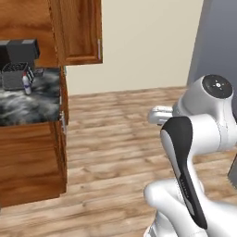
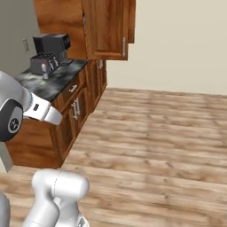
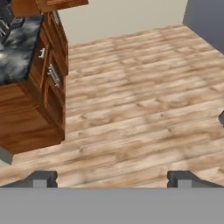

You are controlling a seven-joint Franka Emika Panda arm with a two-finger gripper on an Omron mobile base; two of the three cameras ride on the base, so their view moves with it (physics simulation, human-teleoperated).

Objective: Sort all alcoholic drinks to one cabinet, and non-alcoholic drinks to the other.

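Tool [image 3: 112,178] aimed down at bare wooden floor [image 3: 140,96], fingertips [image 3: 41,178] spread wide apart at the bottom corners of the hand view, nothing between them. Hangs over the floor, well apart from the counter [image 3: 17,52].

Arm [image 1: 194,139] folded up in the lower right of the left base view, elbow high, dark strip along the link.

Cabinet [image 1: 76,30] of reddish-brown wood mounted on the wall above the counter's far end, door swung open, short grey handle [image 1: 99,48] near its lower edge; seen also in the right base view [image 2: 106,29] with its handle [image 2: 123,46]. Part of a second one shows beside it in the right base view.

Counter with dark marbled top [image 1: 28,99] over brown drawers and doors [image 2: 77,108]. On it, at the back, a black boxy appliance [image 2: 52,43] and a dark toaster [image 1: 16,74] in front. Small pale bottle [image 1: 27,83] with a red cap standing upright just beside the toaster, also seen from the right [image 2: 44,70]; label too small to read.

Grey wall [image 1: 215,41] at the right edge of the left base view.
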